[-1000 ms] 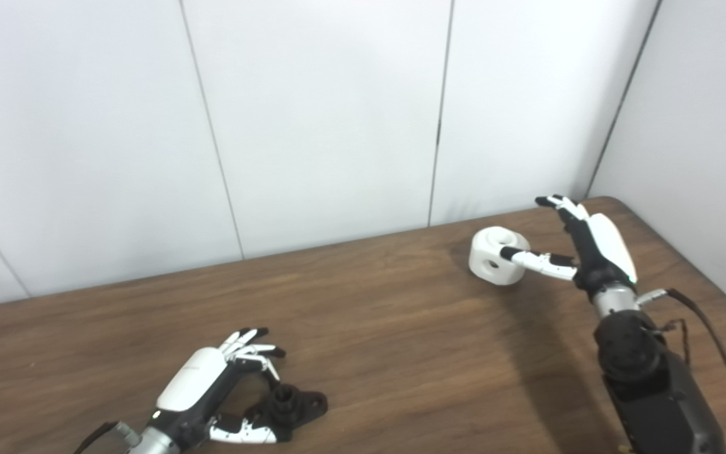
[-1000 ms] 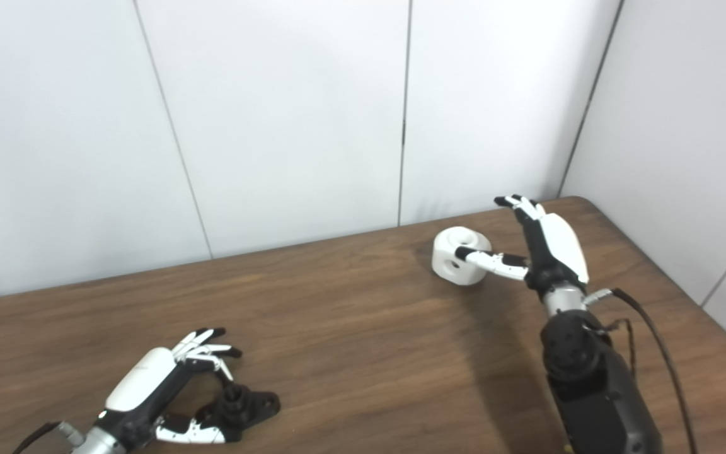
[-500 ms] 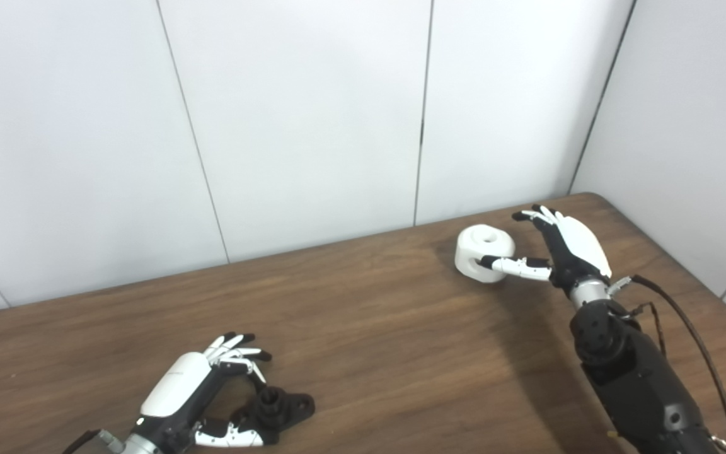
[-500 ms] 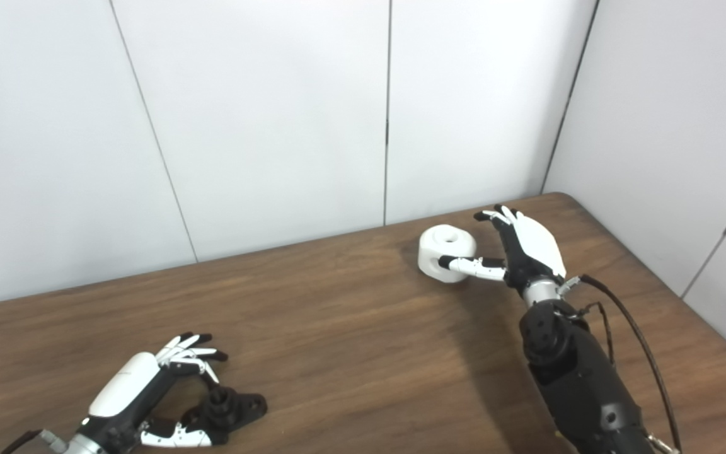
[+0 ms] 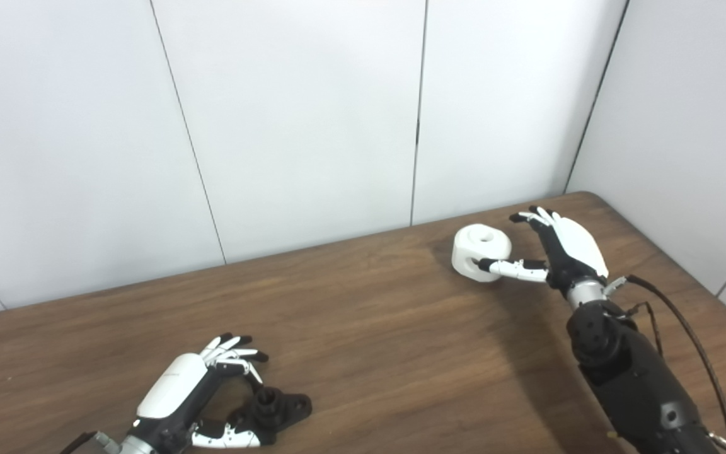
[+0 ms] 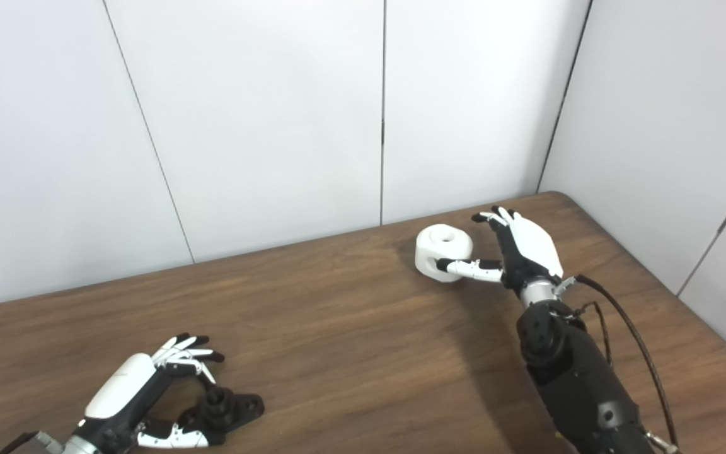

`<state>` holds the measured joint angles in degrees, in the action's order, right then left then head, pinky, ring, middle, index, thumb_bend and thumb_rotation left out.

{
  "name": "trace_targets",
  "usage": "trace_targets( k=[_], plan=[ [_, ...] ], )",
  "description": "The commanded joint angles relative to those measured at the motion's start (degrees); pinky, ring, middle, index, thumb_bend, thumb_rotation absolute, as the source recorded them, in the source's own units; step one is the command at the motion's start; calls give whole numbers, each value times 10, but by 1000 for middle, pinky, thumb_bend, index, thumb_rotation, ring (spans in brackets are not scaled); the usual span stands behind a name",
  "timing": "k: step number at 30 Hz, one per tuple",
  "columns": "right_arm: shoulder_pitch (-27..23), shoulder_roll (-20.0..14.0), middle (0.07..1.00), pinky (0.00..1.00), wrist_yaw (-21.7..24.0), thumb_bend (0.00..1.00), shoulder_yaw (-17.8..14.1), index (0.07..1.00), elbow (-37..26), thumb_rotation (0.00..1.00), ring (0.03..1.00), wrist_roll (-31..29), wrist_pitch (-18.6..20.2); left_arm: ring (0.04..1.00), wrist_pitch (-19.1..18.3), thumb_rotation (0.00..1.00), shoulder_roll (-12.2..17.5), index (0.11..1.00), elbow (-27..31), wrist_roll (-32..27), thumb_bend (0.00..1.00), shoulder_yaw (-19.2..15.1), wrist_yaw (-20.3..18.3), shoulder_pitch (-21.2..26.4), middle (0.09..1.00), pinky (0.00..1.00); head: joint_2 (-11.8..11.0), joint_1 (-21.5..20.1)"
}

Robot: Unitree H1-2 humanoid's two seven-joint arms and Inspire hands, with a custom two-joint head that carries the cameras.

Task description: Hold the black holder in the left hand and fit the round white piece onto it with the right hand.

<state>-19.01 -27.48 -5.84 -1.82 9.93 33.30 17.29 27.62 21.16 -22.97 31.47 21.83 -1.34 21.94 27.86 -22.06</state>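
Note:
The black holder (image 5: 278, 411) lies flat on the wooden table (image 5: 363, 328) at the near left, with a round boss standing up from it. My left hand (image 5: 196, 394) is arched over the holder, fingers above it and thumb along its near side, thumb and a bent finger closed on it. The round white piece (image 5: 480, 252), with a hole on top and one in its side, sits at the far right. My right hand (image 5: 555, 249) is open beside it, thumb touching its near side and fingers spread just to its right.
White wall panels run along the table's far edge and the right side. The table's rounded far right corner (image 5: 596, 200) lies just behind my right hand. A black cable (image 5: 684, 328) runs along my right forearm.
The camera has shifted, so the whole scene slid left. My right hand has dropped lower and closed in on the white piece, its thumb now against it. My left hand stays over the holder.

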Motion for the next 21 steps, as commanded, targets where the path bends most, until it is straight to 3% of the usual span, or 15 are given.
trace_targets(
  k=[1, 10, 21],
  plan=[
    [-27, -18, 961, 1000, -13, 915, -2, 830, -16, 584, 1000, 7, -13, 937, -13, 45, 20, 482, -7, 13, 521, -4, -12, -7, 798, 1000, 0, 0],
    [-32, -14, 938, 1000, -28, 944, 17, 804, 5, 590, 1000, 29, -9, 928, -9, 44, 20, 482, 0, 7, 521, -5, -10, -11, 791, 1000, 1, 2],
    [-42, -15, 946, 1000, -18, 910, 34, 811, 15, 605, 1000, 39, 12, 927, -13, 45, 20, 482, 11, 9, 522, -11, -18, -13, 791, 1000, 2, 2]
  ],
)
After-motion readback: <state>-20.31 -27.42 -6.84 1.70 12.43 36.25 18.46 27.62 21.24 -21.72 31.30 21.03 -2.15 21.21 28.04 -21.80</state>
